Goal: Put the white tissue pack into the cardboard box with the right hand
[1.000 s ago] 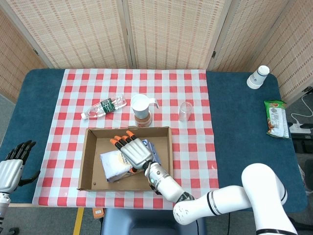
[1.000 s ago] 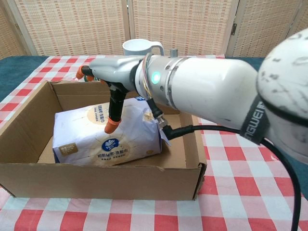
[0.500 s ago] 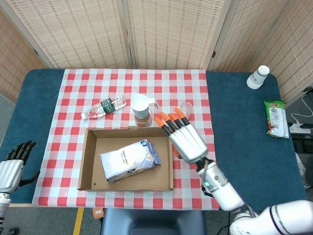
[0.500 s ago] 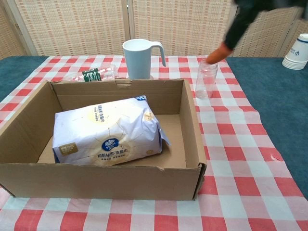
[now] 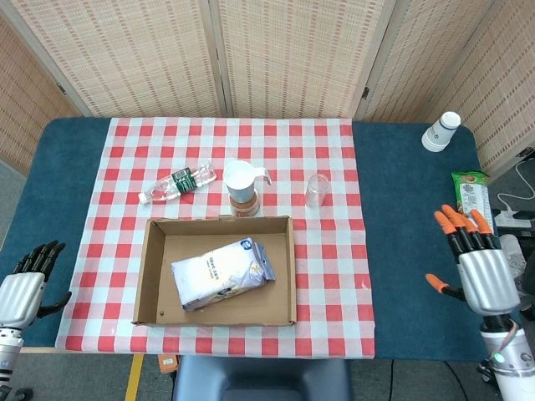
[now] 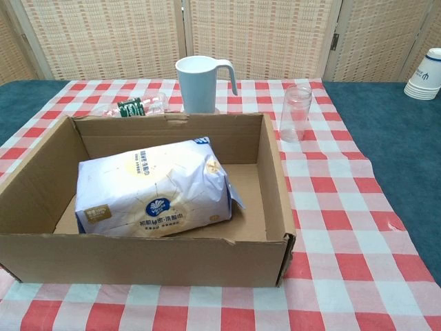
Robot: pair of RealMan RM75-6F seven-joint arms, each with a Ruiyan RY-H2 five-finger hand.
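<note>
Checked cloth (image 5: 334,242): tissue pack (image 5: 221,274) now inside box (image 5: 150,276); right hand (image 5: 476,269) withdrawn far right, fingers spread, empty; left hand (image 5: 23,284) open too. Task likely done.

open-topped cardboard box (image 5: 155,276), mug (image 5: 242,185) just behind

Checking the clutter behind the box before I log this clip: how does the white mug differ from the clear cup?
The white mug is opaque white with a handle on its side; the clear cup is see-through and has no handle. The mug looks wider, the cup slimmer. The mug stands just behind the cardboard box; the cup stands off past the box's far right corner. Both are upright on the checkered cloth, and neither hand touches them.
</note>
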